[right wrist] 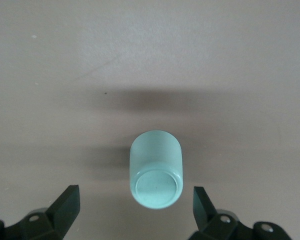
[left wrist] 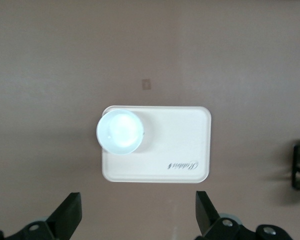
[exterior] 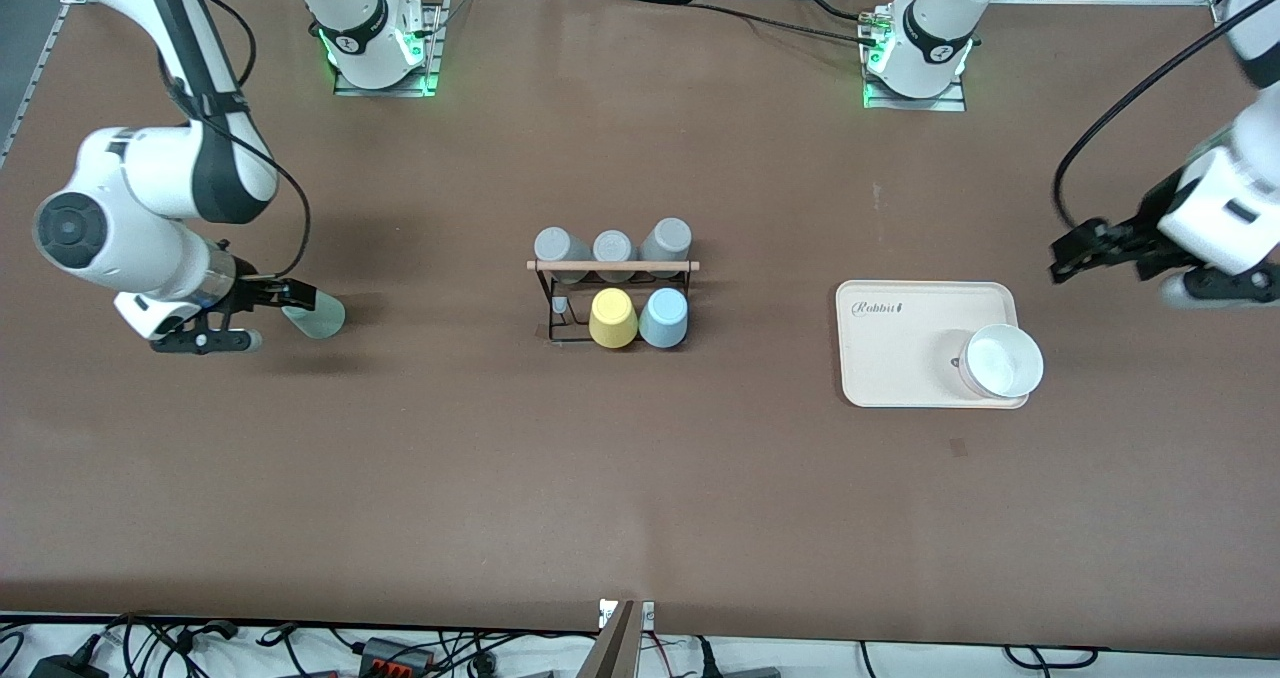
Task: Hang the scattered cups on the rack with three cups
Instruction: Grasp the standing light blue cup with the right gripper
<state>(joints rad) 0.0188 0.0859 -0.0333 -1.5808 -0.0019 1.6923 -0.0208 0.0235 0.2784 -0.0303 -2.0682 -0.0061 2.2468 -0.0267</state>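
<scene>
While on its side, mint cup (right wrist: 156, 170) base faces open right tool (right wrist: 136, 206).

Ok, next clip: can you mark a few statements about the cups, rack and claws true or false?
1. The right claw is shut on the mint cup. False: it is open, with its fingers apart from the cup on either side.
2. The light blue cup sits on the rack beside the yellow cup. True.
3. The white cup stands on the bare table. False: it is on the beige tray.
4. The left claw holds a cup. False: it is open and empty.
5. Three grey cups are on the rack. True.
</scene>
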